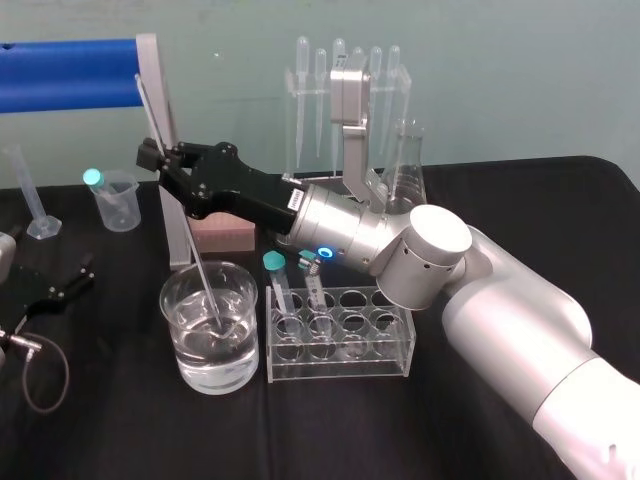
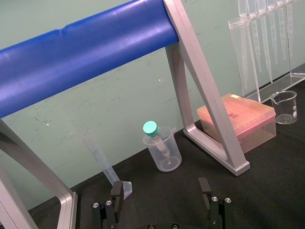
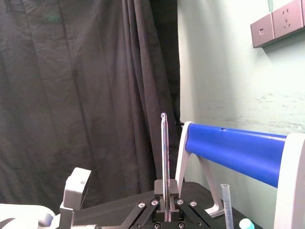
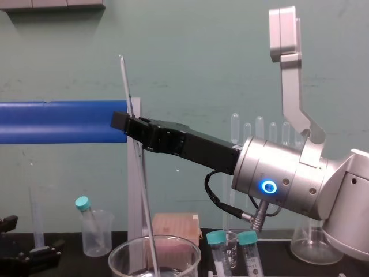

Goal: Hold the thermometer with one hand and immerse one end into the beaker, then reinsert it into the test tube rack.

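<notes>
A laboratory is indicated by the clear acrylic test tube rack [image 1: 390,352], wide round glass beaker [image 1: 200,372], bulb-topped plastic pipettes [image 1: 320,90] and clear conical flask [image 1: 405,172] on the black surface [image 1: 120,432].

The robot's right arm [image 1: 520,320] wore smooth white shells, ending in a silver drum-shaped wrist [image 1: 335,228] with a glowing blue ring [image 4: 267,186], a thin black cable [image 4: 207,184] looped beneath, and a long black right gripper [image 1: 152,160] bearing a small white label [image 1: 296,200].
</notes>
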Controlling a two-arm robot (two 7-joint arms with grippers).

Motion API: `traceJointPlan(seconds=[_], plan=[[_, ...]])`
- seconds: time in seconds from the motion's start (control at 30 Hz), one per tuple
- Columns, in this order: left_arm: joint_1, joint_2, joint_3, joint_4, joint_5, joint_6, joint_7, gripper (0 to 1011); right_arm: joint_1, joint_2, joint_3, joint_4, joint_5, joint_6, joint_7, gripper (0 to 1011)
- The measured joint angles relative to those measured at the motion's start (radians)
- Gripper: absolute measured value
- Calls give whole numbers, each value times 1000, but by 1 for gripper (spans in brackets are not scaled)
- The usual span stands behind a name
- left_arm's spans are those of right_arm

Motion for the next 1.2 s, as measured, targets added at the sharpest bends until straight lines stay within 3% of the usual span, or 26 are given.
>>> traceJointPlan(seconds=[1.2], plan=[[0, 0, 0, 0, 0, 0, 0, 1008, -11, 7, 4, -20, 5, 7, 17, 53]])
